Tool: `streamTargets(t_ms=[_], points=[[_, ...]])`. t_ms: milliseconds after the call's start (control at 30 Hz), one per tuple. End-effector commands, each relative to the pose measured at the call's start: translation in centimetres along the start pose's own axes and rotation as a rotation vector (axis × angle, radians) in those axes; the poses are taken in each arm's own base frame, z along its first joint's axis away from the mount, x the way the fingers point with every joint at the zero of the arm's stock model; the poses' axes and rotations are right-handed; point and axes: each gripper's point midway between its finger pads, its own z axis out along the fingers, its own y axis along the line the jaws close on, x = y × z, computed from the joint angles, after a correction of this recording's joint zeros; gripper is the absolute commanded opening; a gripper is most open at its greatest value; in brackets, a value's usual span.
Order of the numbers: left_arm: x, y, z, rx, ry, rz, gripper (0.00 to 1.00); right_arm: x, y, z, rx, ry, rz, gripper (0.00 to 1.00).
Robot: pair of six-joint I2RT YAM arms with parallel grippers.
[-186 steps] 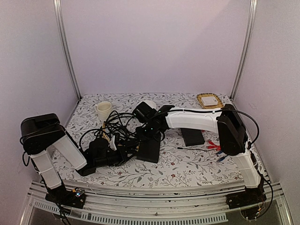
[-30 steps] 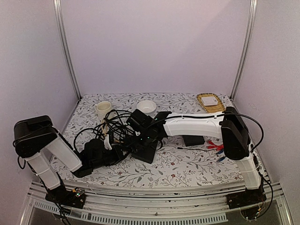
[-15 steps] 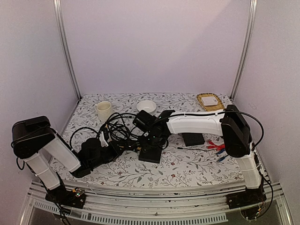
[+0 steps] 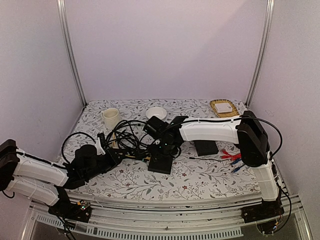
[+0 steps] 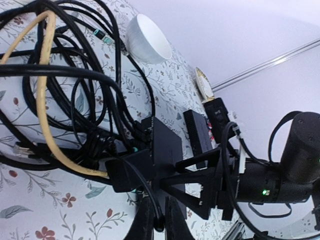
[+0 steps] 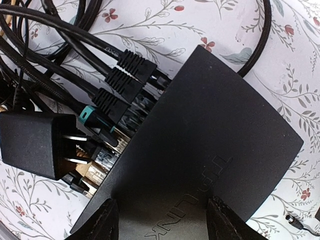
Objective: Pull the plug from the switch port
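I see the flat black box of a switch (image 6: 200, 150) lying on the flower-patterned table (image 4: 200, 180), near the middle, just left of a second black box (image 4: 206, 147). Its row of ports faces the far left, toward a big messy heap of black cables (image 4: 125, 137) with one yellow cable (image 5: 42, 100) in it. Three black plugs with ribbed ends (image 6: 122, 80) sit in the ports, and a plug with a teal tip (image 6: 87, 114) sits next to them. A black power block with two metal pins (image 6: 35, 142) lies just beside that edge. My right fingers (image 6: 106, 225) are spread apart over the top of the switch and grasp nothing. I cannot tell if they press on it. My left fingers (image 5: 145, 222) are held up over the table at the near left of the heap. They are clenched tight on a thin black cable (image 5: 147, 197) that leads off toward the power block. At the far side stand a white bowl (image 4: 156, 112) and a cream mug (image 4: 110, 117).
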Motion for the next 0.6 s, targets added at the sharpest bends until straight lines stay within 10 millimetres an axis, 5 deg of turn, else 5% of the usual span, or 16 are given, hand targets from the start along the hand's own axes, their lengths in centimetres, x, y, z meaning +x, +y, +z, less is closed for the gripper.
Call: streamTargets(t_ms=[0,233,567], points=[[1.4,2.8,-0.2,-0.128,0.080,0.102,0.00,0.9,-0.5,-0.8,-0.007,0.030,0.004,0.62],[4.2,4.5,-0.2,-0.198,0.214,0.123,0.12,0.7,-0.2,-1.6,-0.034,0.012,-0.001,0.64],[2.8,2.1,1.1,-0.239,0.229,0.280,0.39,-0.2,0.3,-2.8,-0.071,-0.027,-0.048,0.67]])
